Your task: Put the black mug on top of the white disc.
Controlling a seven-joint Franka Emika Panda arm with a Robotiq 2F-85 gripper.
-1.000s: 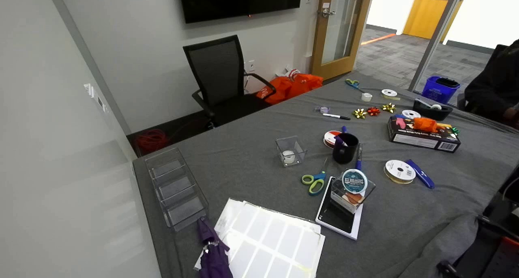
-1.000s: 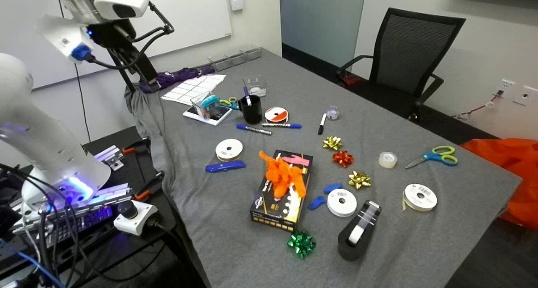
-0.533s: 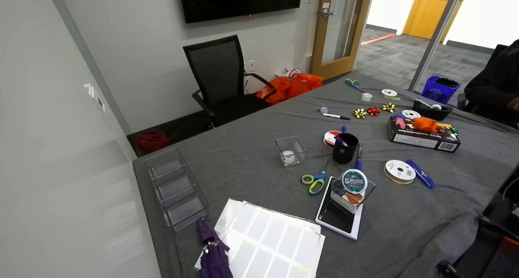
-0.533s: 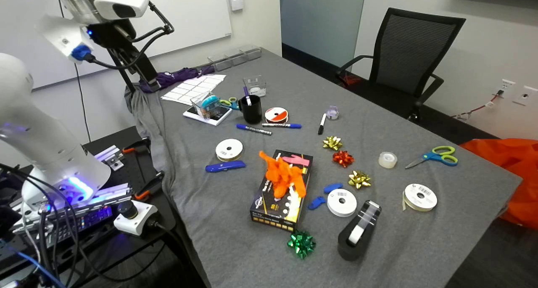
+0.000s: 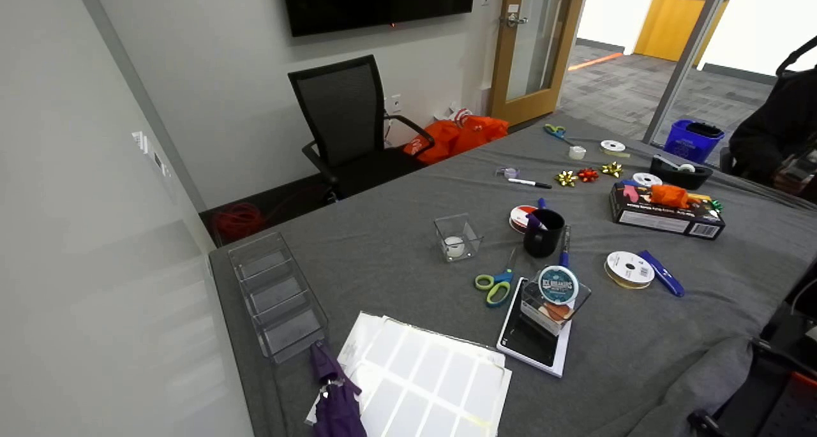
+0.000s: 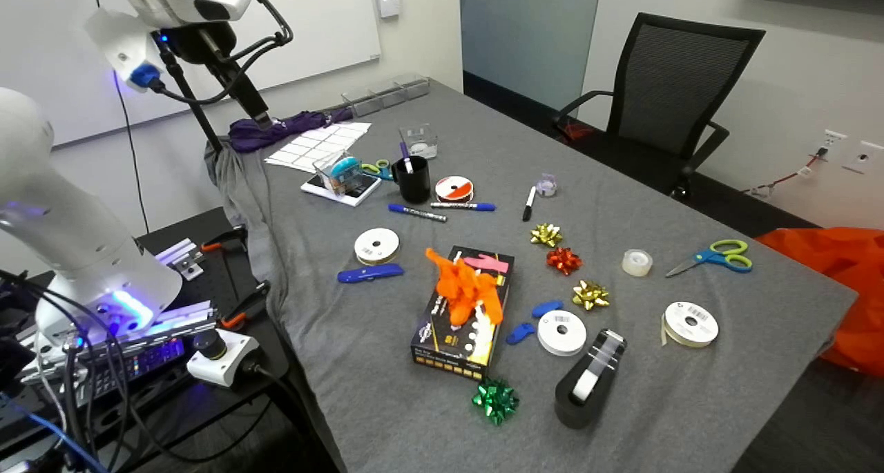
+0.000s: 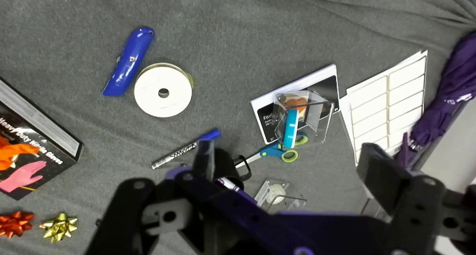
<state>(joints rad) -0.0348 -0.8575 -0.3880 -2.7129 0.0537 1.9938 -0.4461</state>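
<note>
At the far left in an exterior view, your white robot arm (image 6: 76, 217) stands beside a table (image 6: 656, 390) covered in gray cloth. Its gripper (image 7: 288, 158) hangs above the table, and the wrist view shows it to you spread wide. To the right come a bundle of purple cloth (image 6: 297, 123) and some white sheets (image 6: 321, 143). Then a clear box (image 6: 327, 168), with a teal tin (image 6: 345, 167) in it, sits on a flat black-and-white pack (image 6: 364, 184). Your white disc (image 6: 377, 237), the face of a ribbon spool, lies flat on the cloth, just beside a blue knife (image 6: 370, 273). Further right is your black mug (image 6: 416, 185), upright on the cloth, a purple marker (image 6: 405, 157) leaning inside it. Mug and disc are apart, with a blue marker (image 6: 416, 213) lying between them. Just right of the mug is a red-and-white spool (image 6: 449, 183). Beyond, you have a glove box (image 6: 442, 367) with something orange (image 6: 466, 290) crumpled on top, a red bow (image 6: 563, 259), a black tape dispenser (image 6: 573, 404) and, rightmost on the table, scissors (image 6: 715, 257).
</note>
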